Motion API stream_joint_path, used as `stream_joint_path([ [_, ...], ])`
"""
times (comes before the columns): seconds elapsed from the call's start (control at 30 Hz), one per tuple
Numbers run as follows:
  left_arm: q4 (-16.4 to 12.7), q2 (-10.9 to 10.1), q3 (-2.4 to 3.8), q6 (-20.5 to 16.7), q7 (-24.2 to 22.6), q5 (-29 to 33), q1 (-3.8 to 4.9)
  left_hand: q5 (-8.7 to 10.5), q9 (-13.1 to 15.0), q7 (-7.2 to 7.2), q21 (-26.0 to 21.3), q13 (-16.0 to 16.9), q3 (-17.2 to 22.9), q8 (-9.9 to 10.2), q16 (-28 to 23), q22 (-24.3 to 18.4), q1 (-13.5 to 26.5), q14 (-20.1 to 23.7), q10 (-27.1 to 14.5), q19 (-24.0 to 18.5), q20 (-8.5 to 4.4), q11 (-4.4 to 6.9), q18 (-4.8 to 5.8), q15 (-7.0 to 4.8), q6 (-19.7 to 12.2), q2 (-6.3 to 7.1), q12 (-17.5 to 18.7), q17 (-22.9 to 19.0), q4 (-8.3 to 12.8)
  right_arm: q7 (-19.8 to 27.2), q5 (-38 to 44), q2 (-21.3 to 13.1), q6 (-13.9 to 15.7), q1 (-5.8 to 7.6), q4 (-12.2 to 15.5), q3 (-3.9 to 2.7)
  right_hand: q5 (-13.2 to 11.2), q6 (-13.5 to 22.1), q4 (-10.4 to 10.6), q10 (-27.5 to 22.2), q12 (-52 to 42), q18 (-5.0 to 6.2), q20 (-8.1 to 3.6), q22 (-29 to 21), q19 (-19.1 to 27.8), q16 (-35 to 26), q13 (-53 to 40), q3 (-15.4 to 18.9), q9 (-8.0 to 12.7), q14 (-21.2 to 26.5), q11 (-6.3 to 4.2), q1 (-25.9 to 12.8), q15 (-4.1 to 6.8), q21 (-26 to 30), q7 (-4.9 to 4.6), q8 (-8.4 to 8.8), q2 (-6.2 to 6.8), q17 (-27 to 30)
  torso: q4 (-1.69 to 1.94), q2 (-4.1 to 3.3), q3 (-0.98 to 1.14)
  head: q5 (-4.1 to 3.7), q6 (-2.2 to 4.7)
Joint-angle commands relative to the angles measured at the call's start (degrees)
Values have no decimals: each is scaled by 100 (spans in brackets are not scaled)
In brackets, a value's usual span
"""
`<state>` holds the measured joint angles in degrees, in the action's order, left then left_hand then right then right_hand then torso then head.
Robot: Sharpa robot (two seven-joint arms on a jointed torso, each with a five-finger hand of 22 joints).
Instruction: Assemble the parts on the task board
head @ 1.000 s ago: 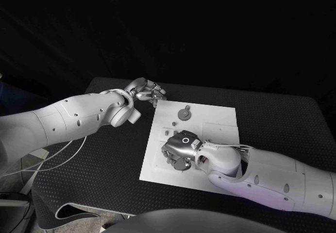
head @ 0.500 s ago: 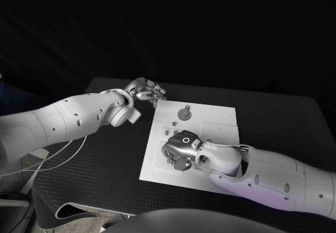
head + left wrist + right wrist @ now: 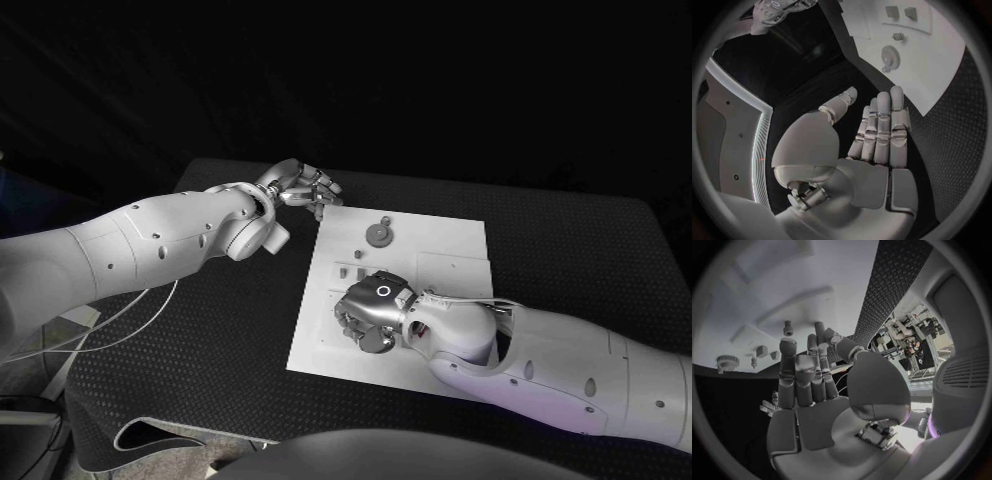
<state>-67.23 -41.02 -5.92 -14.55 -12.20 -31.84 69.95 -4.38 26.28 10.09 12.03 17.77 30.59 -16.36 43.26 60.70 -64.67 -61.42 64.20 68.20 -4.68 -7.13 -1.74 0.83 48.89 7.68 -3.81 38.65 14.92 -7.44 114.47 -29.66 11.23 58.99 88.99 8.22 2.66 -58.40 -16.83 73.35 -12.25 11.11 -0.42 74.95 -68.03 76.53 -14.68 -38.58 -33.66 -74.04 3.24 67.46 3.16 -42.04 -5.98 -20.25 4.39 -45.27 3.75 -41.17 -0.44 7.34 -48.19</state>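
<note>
the black table (image 3: 577, 235) has a dotted, textured top and takes the middle and the right part of the frame in the head view. its far edge runs from the upper left toward the right side, and behind it everything is dark. a thin white cable (image 3: 123, 320) lies in the left part of the frame, curving over the table top near its left edge and going down toward the lower left corner. the same textured table surface (image 3: 954, 125) is seen in the left wrist view.
</note>
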Motion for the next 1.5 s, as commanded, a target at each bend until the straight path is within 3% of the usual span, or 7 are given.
stream_joint_path([
  [0.03, -15, 1, 4, 60, -34, 7, 7, -3, -7, 32, -31, -7, -20, -19, -31, 8, 1, -41, -46, 34, -3, -8, -301, 13, -13, -10, -12, 9, -7, 25, -2, -9, -174, -11, -1, 9, 13, -47, 9, 169, -17, 389, -43, 111, -15, -29, -15, -9, -10, 68, -133, 23, 126, -37, -16, -13, -21, -9, 3, 0, -1, 0, -5],
  [0.77, -30, -20, 4, 49, -27, 7, 7, -3, -8, 32, -32, -9, -21, -20, -35, 9, 1, -41, -46, 34, -3, -9, -301, 13, -14, -10, -12, 13, -7, 35, -374, 50, 106, -8, -173, 16, 13, -46, 9, 168, -16, 389, -42, 110, -13, -31, -19, -8, -11, 69, -133, 20, 127, -37, -17, -11, -21, -10, 1, 0, 1, -12, -13],
  [0.8, -30, -20, 4, 46, -26, 7, 7, -3, -8, 32, -32, -9, -21, -20, -35, 9, 1, -41, -46, 34, -3, -9, -301, 13, -14, -10, -12, 13, -7, 33, -382, 48, 138, -8, -174, 16, -47, 474, 174, -342, 263, 337, -21, 114, -6, -26, 102, 243, 102, 69, -40, -281, -19, -48, -192, 272, 572, -14, 1, 0, 1, -12, -13],
  [0.9, -30, -20, 4, 43, -24, 7, 7, -3, -8, 32, -33, -9, -21, -20, -35, 9, 2, -41, -46, 34, -2, -9, -301, 13, -14, -10, -12, 13, -7, 31, -419, 46, 184, -8, -177, 16, 117, 744, 201, -551, 374, 312, -34, 88, -8, -30, 150, 267, 165, 71, 80, -328, -47, -42, -298, 420, 594, -13, 0, 1, 2, -13, -13],
  [0.93, -30, -20, 4, 43, -23, 7, 7, -2, -8, 32, -34, -10, -23, -20, -36, 9, 4, -41, -46, 33, -2, -9, -300, 14, -15, -7, -12, 14, -7, 35, -425, 46, 207, -8, -178, 16, 53, 952, 221, -699, 458, 321, -41, 84, -12, -23, 187, 383, 216, 67, 151, -482, -197, -42, -393, 536, 726, -16, -1, -1, 2, -13, -15],
  [1.0, -31, -19, 4, 45, -24, 7, 7, 0, -9, 32, -35, -11, -24, -20, -38, 10, 5, -40, -47, 32, -1, -9, -300, 14, -15, -4, -12, 15, -7, 40, -446, 44, 214, -8, -178, 16, 11, 1032, 212, -755, 500, 372, -57, 77, -16, -12, 205, 417, 239, 66, 254, -506, -248, -28, -446, 578, 711, -23, -1, -1, 4, -13, -16],
  [1.5, -16, -21, 4, 43, -24, 6, 7, 1, -10, 31, -39, -14, -24, -21, -44, 11, 4, -39, -47, 29, 0, -10, -300, 15, -16, -4, -12, 20, -6, 97, -608, -26, 423, -8, -122, 16, 12, 1058, 226, -778, 532, 389, -39, 73, -33, 3, 218, 449, 251, 69, 278, -544, -273, -13, -455, 582, 732, -31, 0, -1, 6, -34, -27],
])
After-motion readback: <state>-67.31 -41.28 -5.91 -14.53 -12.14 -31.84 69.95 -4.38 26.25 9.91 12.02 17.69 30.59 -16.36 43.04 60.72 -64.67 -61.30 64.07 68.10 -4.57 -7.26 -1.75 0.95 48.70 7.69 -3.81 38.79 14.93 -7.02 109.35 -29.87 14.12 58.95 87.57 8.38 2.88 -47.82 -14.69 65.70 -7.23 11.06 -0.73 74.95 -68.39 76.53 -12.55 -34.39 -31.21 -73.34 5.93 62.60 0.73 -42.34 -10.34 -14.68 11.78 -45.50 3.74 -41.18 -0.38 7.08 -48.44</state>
